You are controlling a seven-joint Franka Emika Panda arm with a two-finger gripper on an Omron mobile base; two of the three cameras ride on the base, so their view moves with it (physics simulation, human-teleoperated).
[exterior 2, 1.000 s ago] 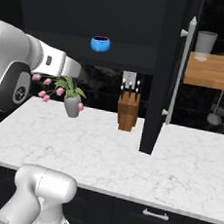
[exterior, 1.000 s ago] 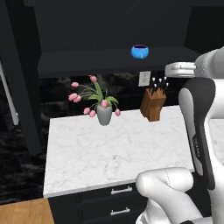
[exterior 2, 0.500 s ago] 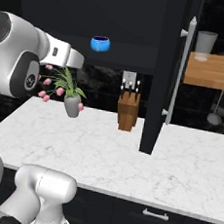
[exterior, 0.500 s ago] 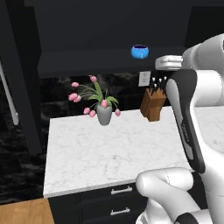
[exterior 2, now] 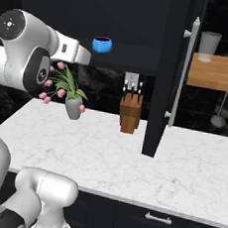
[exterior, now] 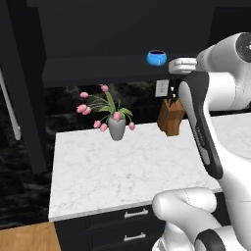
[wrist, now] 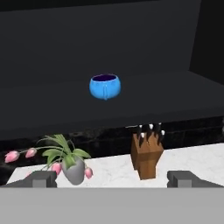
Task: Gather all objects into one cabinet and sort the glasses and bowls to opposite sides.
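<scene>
jaws: wide open, holding nothing | gripper (wrist: 112,178) was up by the open cabinet (exterior 2: 167,66) | blue bowl (wrist: 105,85) sat on the cabinet's dark shelf, straight ahead of the jaws and higher | table (exterior: 127,166) lay below

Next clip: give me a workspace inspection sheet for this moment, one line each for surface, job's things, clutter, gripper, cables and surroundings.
Surface: white marble counter, bare across its front half.
Job's things: small blue bowl sits upright on the dark shelf inside the open black cabinet. No red-brown bowl seen.
Clutter: grey vase of pink tulips and wooden knife block stand apart at the back of the counter.
Gripper: gripper open, holding nothing, raised and aimed at the blue bowl, short of it.
Cables: nothing seen.
Surroundings: cabinet door with white bar handle stands open; wooden shelf to its right carries a grey cup, ladles hang below; drawers under the counter.
</scene>
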